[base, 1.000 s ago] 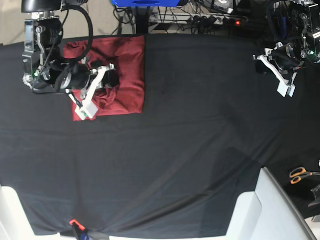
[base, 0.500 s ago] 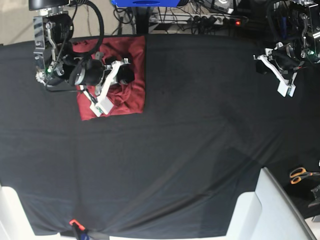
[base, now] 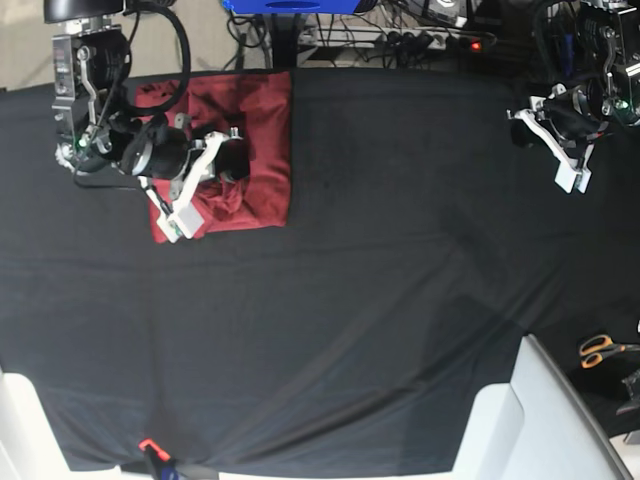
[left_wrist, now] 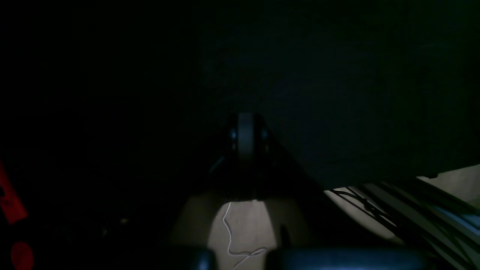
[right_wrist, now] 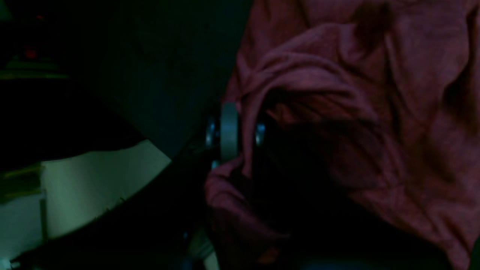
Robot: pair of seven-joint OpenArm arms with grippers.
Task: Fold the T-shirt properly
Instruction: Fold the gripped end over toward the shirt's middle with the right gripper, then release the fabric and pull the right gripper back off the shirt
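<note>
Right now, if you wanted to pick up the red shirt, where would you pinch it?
Probably the T-shirt's straight edge toward the table's middle, coming in from that open side. It lies fairly flat there. The other half is bunched under the right pincer, already shut on a fold.

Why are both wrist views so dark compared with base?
Base: evenly lit and sharp, the shirt reads clear red on the black cloth. Left wrist: almost all black, badly underexposed, only a pale patch of floor shows. Right wrist: dim and soft, the shirt looks muddy maroon, with deep shadow under its folds.
</note>
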